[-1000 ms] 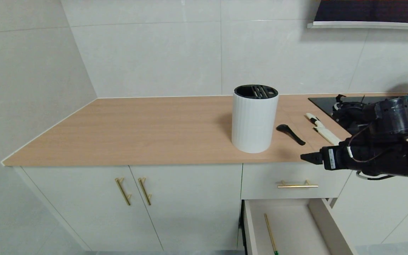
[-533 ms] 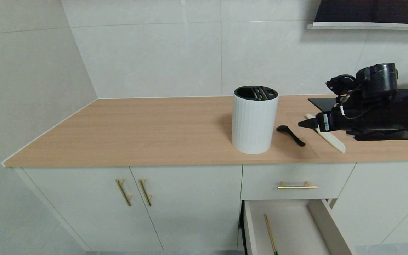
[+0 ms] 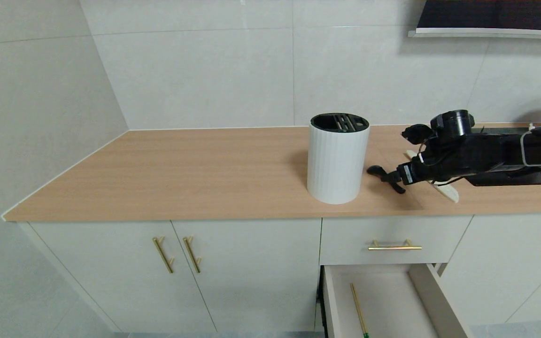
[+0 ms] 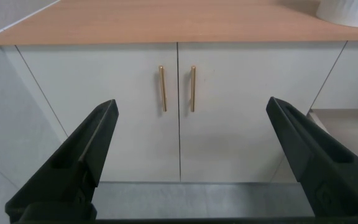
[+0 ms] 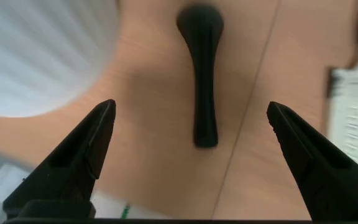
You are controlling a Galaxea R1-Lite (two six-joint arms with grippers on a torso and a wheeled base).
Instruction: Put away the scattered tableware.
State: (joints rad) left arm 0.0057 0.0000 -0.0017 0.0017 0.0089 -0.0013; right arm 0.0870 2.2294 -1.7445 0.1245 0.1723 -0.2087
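Observation:
A black spoon (image 3: 377, 172) (image 5: 202, 81) lies on the wooden counter (image 3: 204, 173) to the right of the white ribbed holder (image 3: 337, 158) (image 5: 36, 50). My right gripper (image 3: 391, 177) (image 5: 191, 124) hangs open just above the spoon, its fingers wide on either side of the handle. A cream knife (image 3: 445, 191) (image 5: 356, 118) with a black band lies further right, partly hidden by the arm. My left gripper (image 4: 191, 155) is open, low in front of the cabinet doors (image 4: 179, 112).
Below the counter a drawer (image 3: 383, 300) stands pulled out with a pair of chopsticks (image 3: 358, 310) inside. A black hob (image 3: 533, 159) sits at the counter's right end. The counter's left half is bare wood.
My right arm has risen from in front of the drawer, moved over the counter and come down left over the black spoon. The spoon and knife have not moved.

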